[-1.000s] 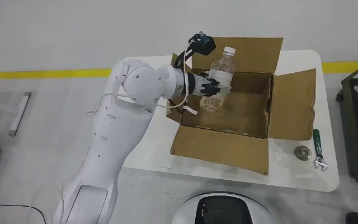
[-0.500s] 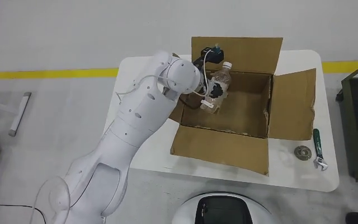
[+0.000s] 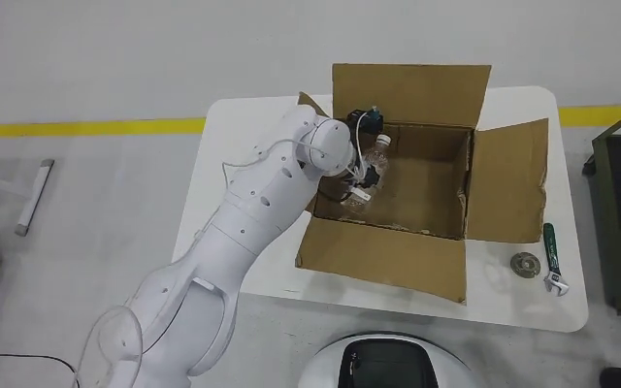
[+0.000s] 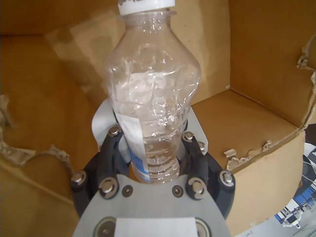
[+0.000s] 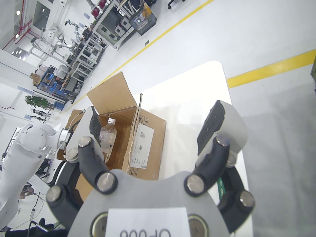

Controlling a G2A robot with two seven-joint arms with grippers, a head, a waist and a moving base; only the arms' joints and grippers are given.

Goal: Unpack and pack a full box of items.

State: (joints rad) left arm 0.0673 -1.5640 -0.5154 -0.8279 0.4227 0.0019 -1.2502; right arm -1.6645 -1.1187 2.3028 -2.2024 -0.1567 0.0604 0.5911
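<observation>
A clear plastic bottle (image 4: 150, 94) is clamped low on its body by the left jaws and is held cap-up inside the cardboard box (image 3: 383, 257), close to one side wall. The right jaws are spread wide, empty, outside the box.

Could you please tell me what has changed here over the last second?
The left gripper lowered the clear plastic bottle with a white cap from above the rim of the brown cardboard box down inside it, near one side wall. It stays shut on the bottle. The box, the green-handled wrench and the round metal disc on the table have not moved.
</observation>
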